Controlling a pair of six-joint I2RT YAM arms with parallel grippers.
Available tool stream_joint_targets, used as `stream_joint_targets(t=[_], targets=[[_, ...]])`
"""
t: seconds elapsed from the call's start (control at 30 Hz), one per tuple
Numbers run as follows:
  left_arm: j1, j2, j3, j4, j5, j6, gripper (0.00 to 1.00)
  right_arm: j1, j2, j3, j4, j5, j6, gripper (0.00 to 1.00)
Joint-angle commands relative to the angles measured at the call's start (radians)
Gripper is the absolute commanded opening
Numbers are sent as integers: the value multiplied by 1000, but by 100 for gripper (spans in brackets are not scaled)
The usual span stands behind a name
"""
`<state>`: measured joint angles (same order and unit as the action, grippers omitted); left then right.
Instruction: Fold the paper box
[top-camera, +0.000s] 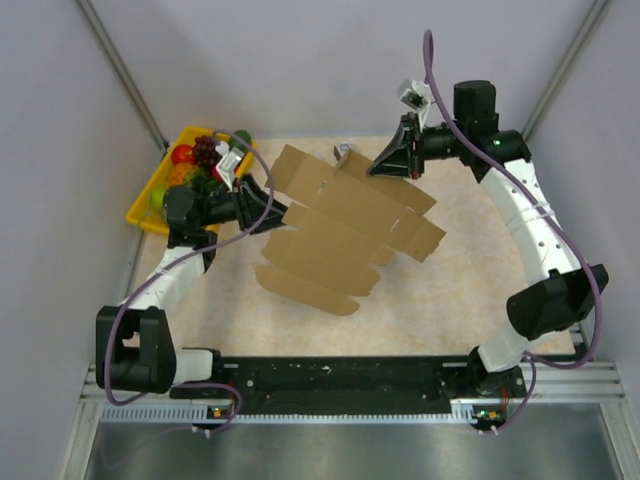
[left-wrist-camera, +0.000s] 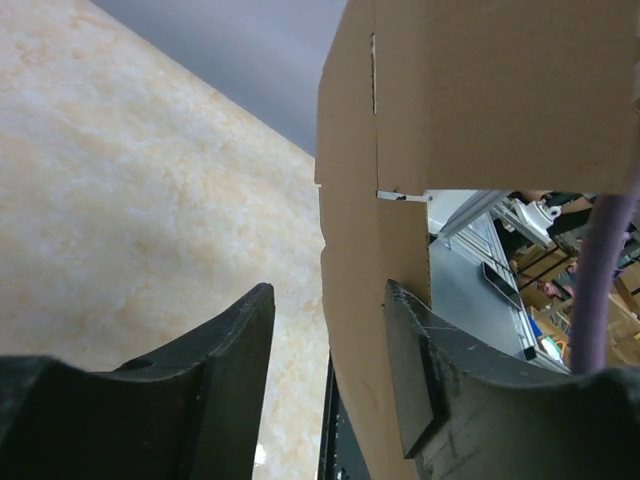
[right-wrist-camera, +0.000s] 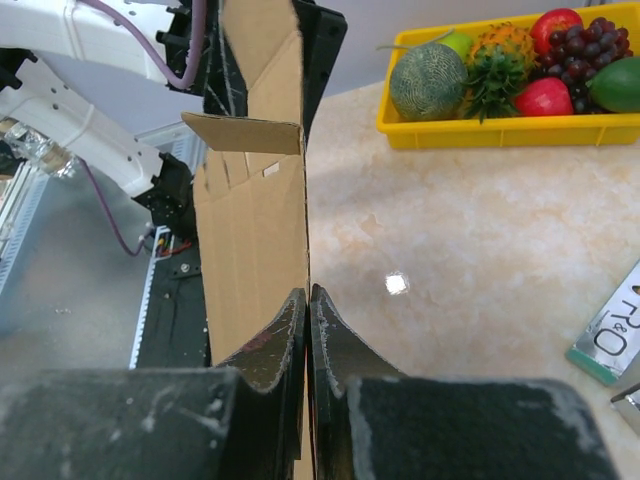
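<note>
Right wrist view, yellow tray (right-wrist-camera: 500, 135) holding fruit (right-wrist-camera: 428, 82), right pincer (right-wrist-camera: 307, 293) pinching paper box (right-wrist-camera: 255, 220), left pincer (left-wrist-camera: 330, 292) spread

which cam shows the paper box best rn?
Top external: the whole paper box shows, flaps spread. Left wrist gets only a strip inside the open left pincer; right wrist sees it edge-on, pinched in the shut right pincer.

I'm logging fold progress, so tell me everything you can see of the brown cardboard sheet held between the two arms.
The brown die-cut cardboard sheet is unprinted, with creased panels, slits and rounded tabs along its edges. It is nearly flat, not yet box-shaped, and held tilted over the beige table. The right tool is shut on its far edge; the left tool straddles its left edge, jaws open.
</note>
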<state>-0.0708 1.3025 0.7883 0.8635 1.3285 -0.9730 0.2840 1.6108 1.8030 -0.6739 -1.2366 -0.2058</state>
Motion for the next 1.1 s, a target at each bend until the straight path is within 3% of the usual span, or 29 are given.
stream_joint_targets(t=[0.0, 0.17, 0.47, 0.57, 0.73, 0.93, 1.07], targets=[[0, -3, -17, 281, 40, -151, 56, -16, -3, 33, 57, -20, 11, 0], [0, 20, -27, 414, 28, -263, 77, -32, -5, 13, 79, -23, 17, 0], [-17, 127, 5, 805, -26, -621, 79, -32, -17, -8, 128, -41, 51, 0], [-52, 146, 14, 760, -61, -612, 75, -28, -32, -34, 155, -34, 65, 0], [-96, 115, 8, 589, -89, -452, 69, -22, -63, -77, 194, -12, 82, 0], [-95, 86, -4, 569, -75, -438, 82, -17, -66, -105, 198, 32, 72, 0], [-92, 23, -12, 401, -86, -337, 86, -17, -71, -111, 198, 42, 72, 0]])
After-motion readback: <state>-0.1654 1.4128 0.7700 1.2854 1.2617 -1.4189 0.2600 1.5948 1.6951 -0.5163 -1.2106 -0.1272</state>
